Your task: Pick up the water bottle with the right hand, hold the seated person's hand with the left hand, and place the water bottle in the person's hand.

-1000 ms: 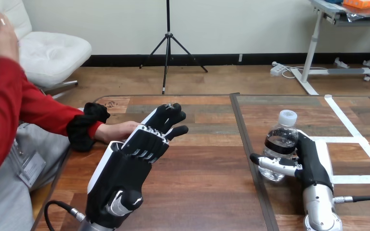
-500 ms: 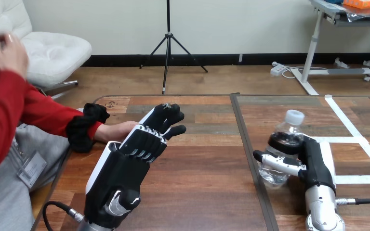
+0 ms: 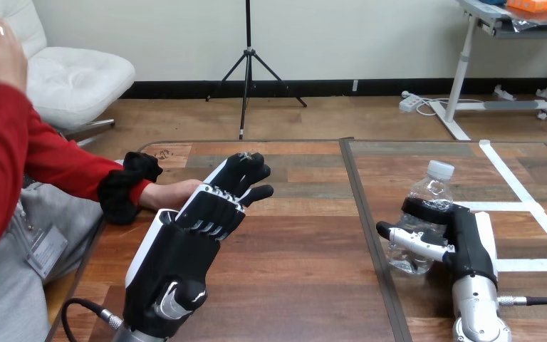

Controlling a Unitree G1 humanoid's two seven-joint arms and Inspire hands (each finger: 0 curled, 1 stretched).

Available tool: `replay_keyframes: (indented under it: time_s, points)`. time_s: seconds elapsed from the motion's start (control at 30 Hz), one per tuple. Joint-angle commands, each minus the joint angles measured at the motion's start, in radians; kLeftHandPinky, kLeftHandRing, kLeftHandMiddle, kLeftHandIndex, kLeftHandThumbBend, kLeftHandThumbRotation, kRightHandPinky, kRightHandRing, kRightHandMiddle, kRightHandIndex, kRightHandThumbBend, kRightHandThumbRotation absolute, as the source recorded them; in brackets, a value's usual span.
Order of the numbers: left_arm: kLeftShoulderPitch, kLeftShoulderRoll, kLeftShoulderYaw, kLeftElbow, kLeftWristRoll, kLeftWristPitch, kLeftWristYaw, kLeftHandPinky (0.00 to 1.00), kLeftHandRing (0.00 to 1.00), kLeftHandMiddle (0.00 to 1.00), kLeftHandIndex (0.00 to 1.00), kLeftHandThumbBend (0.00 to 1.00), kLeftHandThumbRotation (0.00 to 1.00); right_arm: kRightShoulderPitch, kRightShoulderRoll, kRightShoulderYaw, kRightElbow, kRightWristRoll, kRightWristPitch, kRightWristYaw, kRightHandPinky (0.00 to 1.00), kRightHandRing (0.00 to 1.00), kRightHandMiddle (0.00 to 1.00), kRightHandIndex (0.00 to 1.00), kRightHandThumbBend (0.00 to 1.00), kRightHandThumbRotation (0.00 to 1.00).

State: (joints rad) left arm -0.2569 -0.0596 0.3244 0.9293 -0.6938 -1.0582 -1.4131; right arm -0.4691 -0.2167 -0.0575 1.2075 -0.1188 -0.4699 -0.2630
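Note:
A clear water bottle (image 3: 422,226) with a white cap stands right of the table's middle, leaning to the right. My right hand (image 3: 463,239) is shut on it, thumb across its front and fingers round its clear body. I cannot tell whether its base still touches the table. My left hand (image 3: 185,246) is raised at the left, back toward the camera, fingers nearly straight and pointing away. The person's hand (image 3: 173,194) lies on the table behind it, coming from a red sleeve with a black cuff. My left hand covers most of it; contact cannot be made out.
White tape lines (image 3: 514,182) mark a square on the table's right part, beside the bottle. A dark seam (image 3: 360,196) runs front to back between my hands. The person's other hand (image 3: 0,50) is raised at the view's upper left.
The bottle has tipped to the right in my right hand, its cap moving right, and the hand has shifted slightly right. My left hand has barely moved. The person's raised hand has shifted about.

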Motion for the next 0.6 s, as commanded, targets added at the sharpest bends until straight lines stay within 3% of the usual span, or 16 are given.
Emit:
replay_keyframes:
  time_s: [0.0,0.57]
  points:
    - [-0.046,-0.007,0.001,-0.009,0.013,-0.010,0.014,0.87,0.93,0.93,0.92,0.96,0.75,-0.011,0.014,-0.005,-0.021,0.005,-0.033,0.008,0.25,0.32,0.44,0.49,0.84,0.00]
    - [-0.052,-0.001,0.003,0.009,0.033,-0.026,0.032,0.86,0.92,0.93,0.92,0.98,0.76,0.012,0.018,0.014,-0.092,-0.008,-0.080,0.014,0.26,0.32,0.44,0.48,0.85,0.00]
